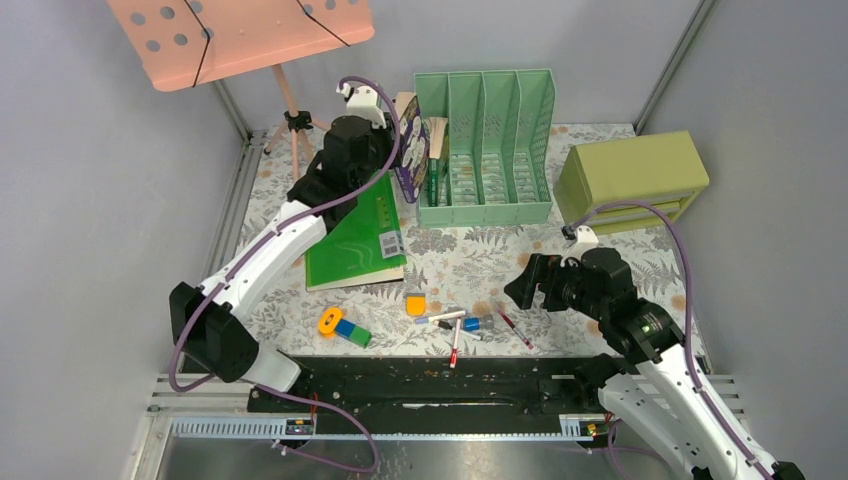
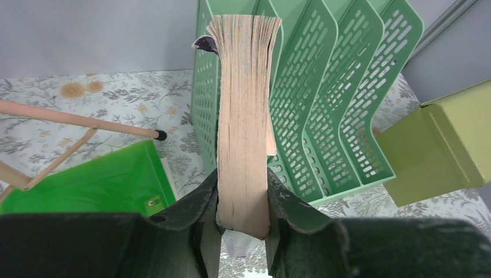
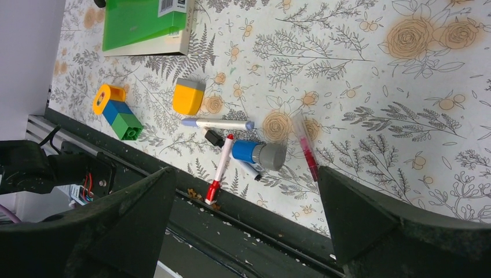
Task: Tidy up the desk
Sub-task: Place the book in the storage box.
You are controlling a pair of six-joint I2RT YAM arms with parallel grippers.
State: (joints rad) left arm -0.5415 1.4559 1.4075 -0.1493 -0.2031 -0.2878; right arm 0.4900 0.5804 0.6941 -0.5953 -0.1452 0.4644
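Overhead view: the counter (image 1: 470,262), a pale cloth printed with grey-green ferns and orange flowers, fills the middle of the frame inside metal rails. A green book (image 1: 352,240) lies left of centre. It has a white barcode label (image 1: 391,242) at its lower right corner, with print too small to read. At upper centre, the left end effector (image 2: 243,200) is clamped on a thick book (image 2: 244,116) held on edge at the left end of a mint-green file rack (image 1: 485,140). At lower right, the right end effector (image 3: 246,197) hangs with its fingers wide apart above scattered markers (image 3: 219,124). An olive box (image 1: 630,178) sits at upper right.
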